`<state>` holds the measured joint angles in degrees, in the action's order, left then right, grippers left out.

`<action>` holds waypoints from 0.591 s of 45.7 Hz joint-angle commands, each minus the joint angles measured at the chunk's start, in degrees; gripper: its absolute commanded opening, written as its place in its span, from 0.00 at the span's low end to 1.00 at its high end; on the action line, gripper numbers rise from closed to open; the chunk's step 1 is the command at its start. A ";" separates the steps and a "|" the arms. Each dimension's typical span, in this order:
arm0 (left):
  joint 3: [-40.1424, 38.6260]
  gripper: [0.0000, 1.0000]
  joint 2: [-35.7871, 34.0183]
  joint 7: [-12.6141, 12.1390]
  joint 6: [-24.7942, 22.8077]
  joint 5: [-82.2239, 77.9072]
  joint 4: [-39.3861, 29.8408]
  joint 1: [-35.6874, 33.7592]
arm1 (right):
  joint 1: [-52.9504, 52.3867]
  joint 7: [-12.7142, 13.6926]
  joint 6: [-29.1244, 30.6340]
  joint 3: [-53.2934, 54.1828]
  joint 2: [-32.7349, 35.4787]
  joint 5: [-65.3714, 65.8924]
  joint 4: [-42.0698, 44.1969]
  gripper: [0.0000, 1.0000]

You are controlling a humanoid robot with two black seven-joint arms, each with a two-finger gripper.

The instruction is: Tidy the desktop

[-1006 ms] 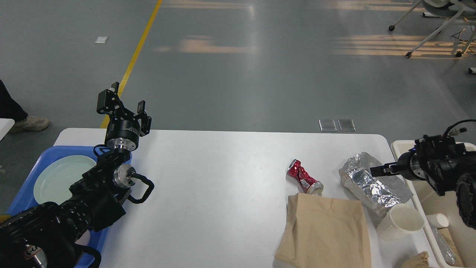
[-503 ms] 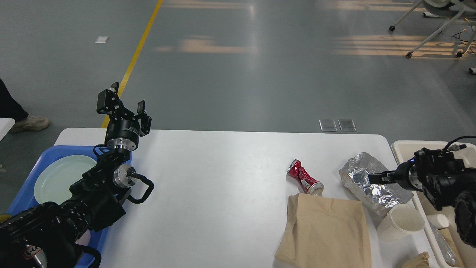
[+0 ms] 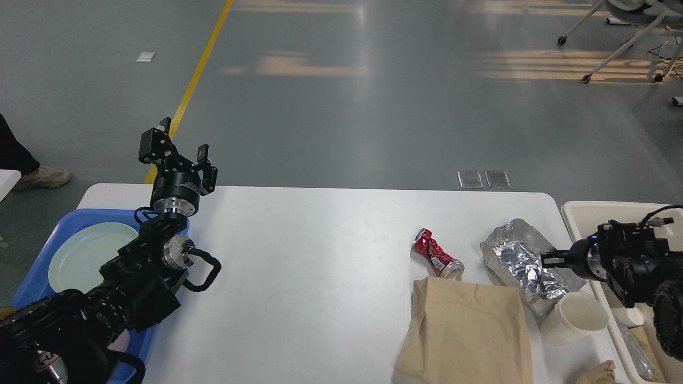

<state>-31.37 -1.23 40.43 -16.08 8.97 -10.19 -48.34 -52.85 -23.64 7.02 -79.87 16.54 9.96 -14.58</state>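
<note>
Since the earlier frames, drawn back toward the bin side: right gripper (image 3: pixel 549 260), now at the near-right edge of the crumpled foil (image 3: pixel 520 261), which has shifted left and rumpled; fingers too small and dark to tell whether parted or pinching the foil, though foil moving suggests a hold. Probably gripping foil to take to the beige bin (image 3: pixel 581 213) just off the right edge of the desktop (image 3: pixel 320 256), trash going where trash belongs.

Parked level, pointing forward over the far-left corner, well apart from the litter: left gripper (image 3: pixel 180 154), fingers spread and holding nothing; likely kept clear so as not to block the right arm's work; below it, blue tray (image 3: pixel 58 229) with a pale plate (image 3: pixel 88 256) inside, seemingly the spot for dishes.

Left on the white desktop, all in the right half: crushed red can (image 3: pixel 436 253) touching the top edge of the brown paper bag (image 3: pixel 467 330); white paper cup (image 3: pixel 576 318) upright against the foil's near end, likely to be nudged if foil slides further.
</note>
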 commanded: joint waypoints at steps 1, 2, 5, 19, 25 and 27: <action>0.00 0.96 0.00 0.00 0.00 0.00 0.00 0.00 | -0.06 0.00 0.01 1.64 -0.02 -0.03 -0.01 0.22; 0.00 0.96 0.00 0.00 0.00 0.00 0.00 0.00 | -0.06 0.00 0.01 2.08 -0.02 -0.03 -0.01 0.19; 0.00 0.96 0.00 0.00 0.00 0.00 0.00 0.00 | -0.15 0.00 0.01 3.14 -0.11 -0.03 -0.01 0.08; 0.00 0.96 0.00 0.00 0.00 0.00 0.00 0.00 | -0.76 0.00 0.27 5.16 -0.02 -0.21 -0.10 0.00; 0.00 0.96 0.00 0.00 0.00 0.00 0.00 0.00 | -2.25 0.00 0.89 7.36 -0.20 -0.12 -0.80 0.00; 0.00 0.96 0.00 0.00 0.00 0.00 0.00 0.00 | -3.57 0.00 1.24 7.97 -0.28 -0.12 -1.24 0.00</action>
<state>-31.37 -1.23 40.43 -16.08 8.97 -10.20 -48.34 -54.17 -23.64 7.58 -73.57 16.50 9.77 -14.86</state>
